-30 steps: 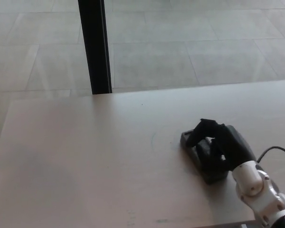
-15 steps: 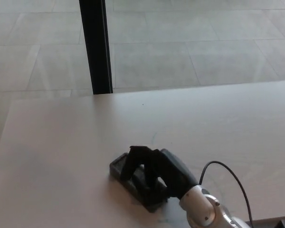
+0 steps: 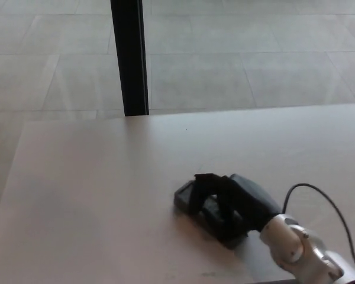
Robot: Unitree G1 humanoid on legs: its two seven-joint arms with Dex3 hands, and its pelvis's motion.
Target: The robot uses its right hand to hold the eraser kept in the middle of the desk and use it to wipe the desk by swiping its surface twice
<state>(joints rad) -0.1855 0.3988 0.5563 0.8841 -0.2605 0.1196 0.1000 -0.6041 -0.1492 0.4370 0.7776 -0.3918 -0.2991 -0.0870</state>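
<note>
1. The robot's right hand (image 3: 239,201) is coming in from the lower right of the frame. It is black, with a white wrist behind it.
2. The hand is closing tight around the eraser (image 3: 206,208). Its fingers (image 3: 208,188) are curling over the top of it and holding it.
3. The eraser is a dark block. It is lying flat on the desk (image 3: 94,195), pressed down under the hand.
4. The eraser is sitting in the lower middle of the frame, a little right of center. Its left end is sticking out past the fingers.
5. A thin black cable (image 3: 319,198) is looping up from the wrist at the lower right.
6. The left hand is not showing anywhere.
7. A black post (image 3: 130,56) is standing past the far edge of the desk, in the upper left part of the frame. Grey floor tiles (image 3: 254,53) are filling the top of the frame.
8. Half a second ago the hand and eraser were farther to the left and lower on the desk. Now they are sliding back toward the right.
9. One second ago they were even farther right than now, so the eraser is going back and forth across the desk.
10. The whole view is also shifting a little, because the post is sitting a bit more to the right than before.
11. The hand is keeping the same tight hold on the eraser in all three moments.
</note>
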